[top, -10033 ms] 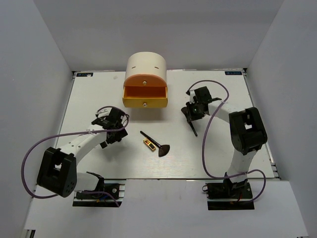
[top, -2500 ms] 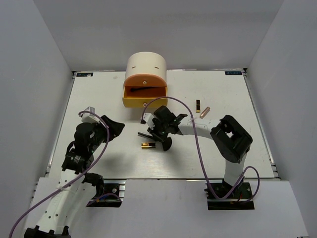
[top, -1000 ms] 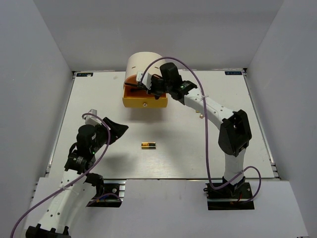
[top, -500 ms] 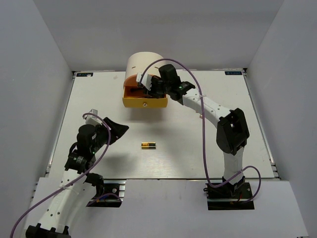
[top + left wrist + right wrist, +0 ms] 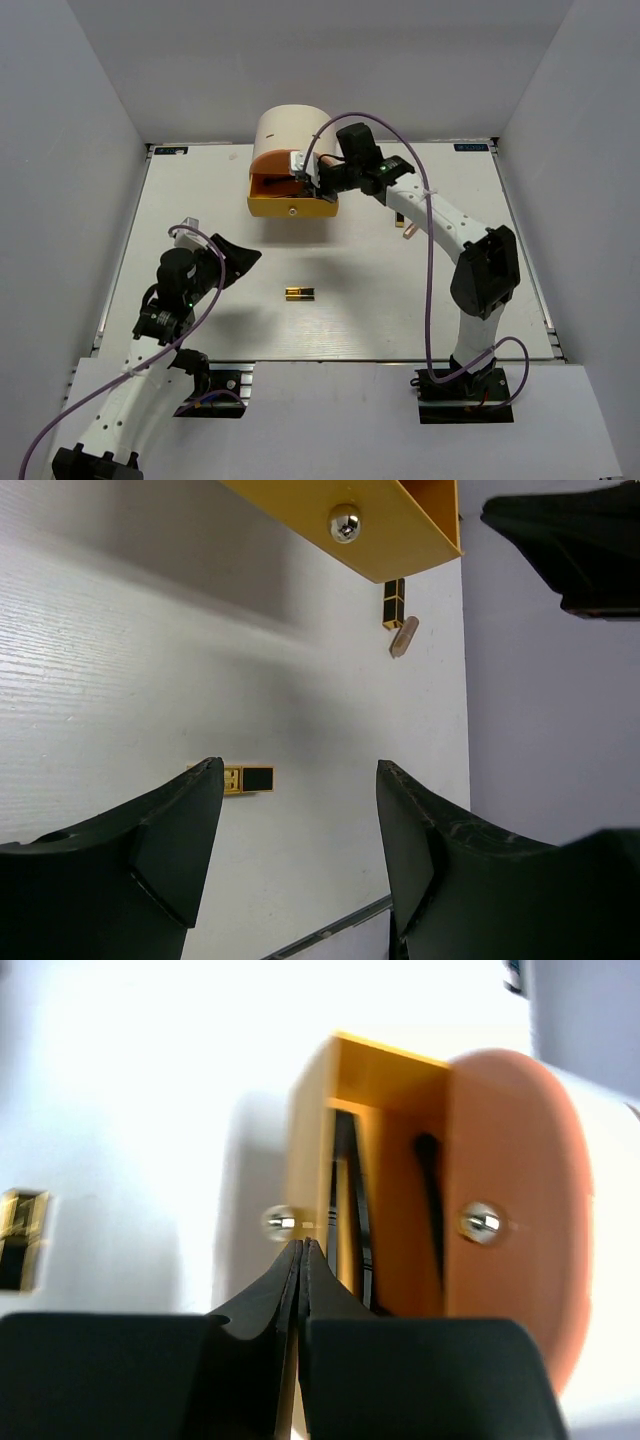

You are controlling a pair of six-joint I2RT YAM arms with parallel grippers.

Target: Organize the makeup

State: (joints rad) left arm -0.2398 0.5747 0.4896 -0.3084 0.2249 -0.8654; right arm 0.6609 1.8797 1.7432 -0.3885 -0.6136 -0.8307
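Hovering at the open drawer [image 5: 292,206] of the cream box [image 5: 290,130] by the far edge of the bench [image 5: 190,190], my right end effector [image 5: 306,181] is fully closed and holds nothing. Black brushes [image 5: 352,1210] lie inside the drawer. My left end effector [image 5: 236,260] hangs open and empty over the near-left part of the bench. Gold lipstick [image 5: 300,293] lies alone mid-bench toward the near edge, with its long axis parallel to that edge. It sits toward the right edge from the left end effector and well apart from the right one. Judgement: the left arm is nearer, and its jaws should straddle the short side. Second lipstick [image 5: 394,603] and pinkish stick [image 5: 409,231] lie just beside the drawer, toward the right edge.
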